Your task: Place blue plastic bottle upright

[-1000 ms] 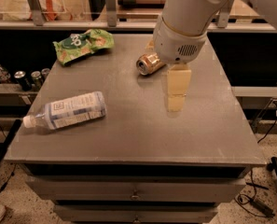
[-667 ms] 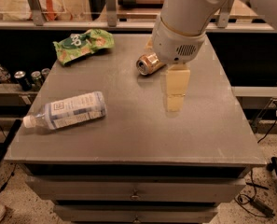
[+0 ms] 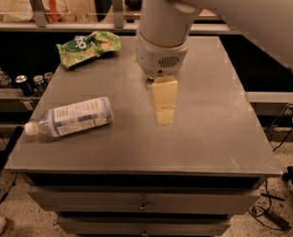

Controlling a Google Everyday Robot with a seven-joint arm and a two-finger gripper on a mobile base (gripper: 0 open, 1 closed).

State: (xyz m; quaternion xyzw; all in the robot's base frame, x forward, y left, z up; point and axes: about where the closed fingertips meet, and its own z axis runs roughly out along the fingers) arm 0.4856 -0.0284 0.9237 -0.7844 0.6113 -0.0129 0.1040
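Grey surface (image 3: 220, 132), holding: green snack bag (image 3: 88, 47), far left corner. The pincer (image 3: 164, 115) hangs over the centre, spread wide. Item sought: blue plastic bottle (image 3: 72, 117), lying flat at left front, well apart from pincer, long axis roughly left-right, white cap (image 3: 30, 128) pointing left.

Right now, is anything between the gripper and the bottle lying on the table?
Nothing visible does. The gripper hangs above the middle of the table; the bottle lies on its side nearer the picture's left edge. The green bag sits farther back, off that line.
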